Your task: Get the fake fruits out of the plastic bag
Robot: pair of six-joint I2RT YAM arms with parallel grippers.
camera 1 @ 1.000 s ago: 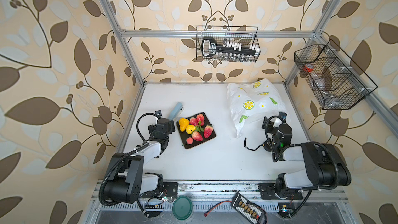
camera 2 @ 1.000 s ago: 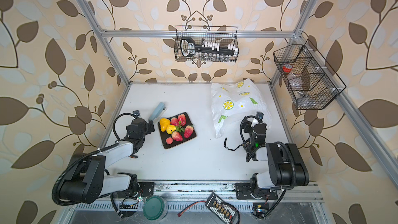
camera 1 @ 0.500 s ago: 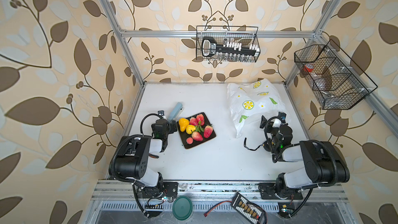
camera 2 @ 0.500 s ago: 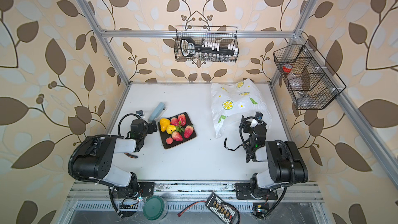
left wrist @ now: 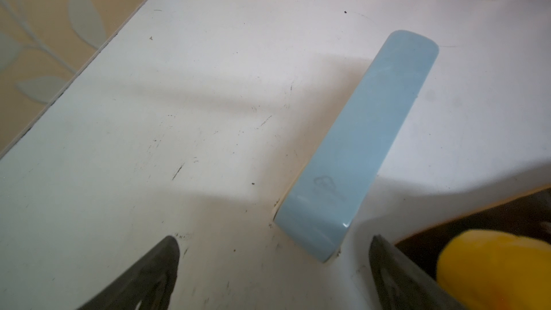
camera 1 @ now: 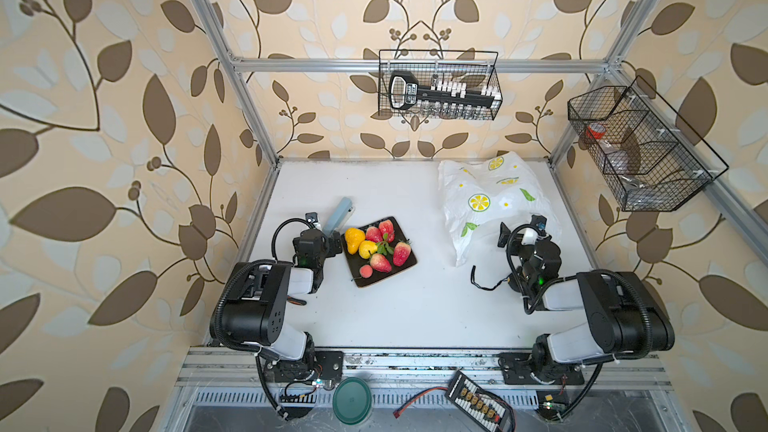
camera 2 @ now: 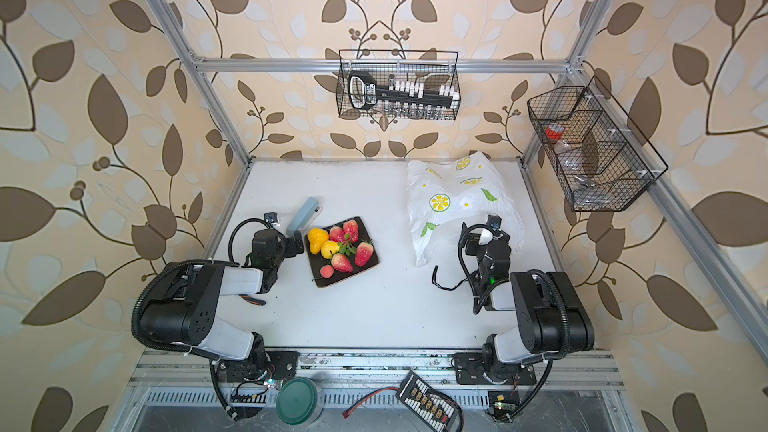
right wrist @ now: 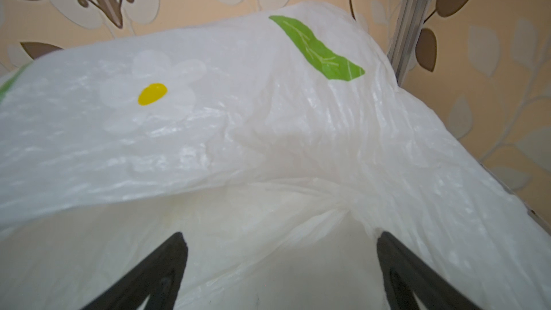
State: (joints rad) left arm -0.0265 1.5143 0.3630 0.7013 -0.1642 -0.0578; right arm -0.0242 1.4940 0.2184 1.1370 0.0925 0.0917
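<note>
Change: the left arm (camera 1: 257, 297) has come down a little over the last second, while the left fingers (left wrist: 149, 272) stay just beside the dark tray (camera 1: 390, 273). The right arm (camera 1: 602, 305), fruits and bag sit as they did.
Meaning: we can't tell from this whether it is a retreat or another pick. The task looks done or close to it.
Fake fruits (camera 1: 376, 249): every one we can see is on the tray and out of the bag: strawberries, two yellow pieces, a small peach, green leaves.
Plastic bag (camera 1: 494, 201): slumped at the back right of the counter (camera 1: 415, 317), well apart from the tray. No fruit shape shows through it, but we can't see all of the inside.
Left fingers: spread wide, holding nothing. A pale blue case (left wrist: 357, 144) lies just ahead of them.
Right fingers (right wrist: 167, 260): spread wide, nothing clamped. They sit at the bag's near edge, with its mouth fold just ahead.
Edges: the bag sits close up to the back right frame post (right wrist: 410, 19) and the counter's right side. The case lies just beside the tray's far left corner.
Open room: the middle strip between tray and bag is free. A black cable (camera 1: 482, 284) loops on the counter near the bag's near corner, so we keep sweeps clear of it.
</note>
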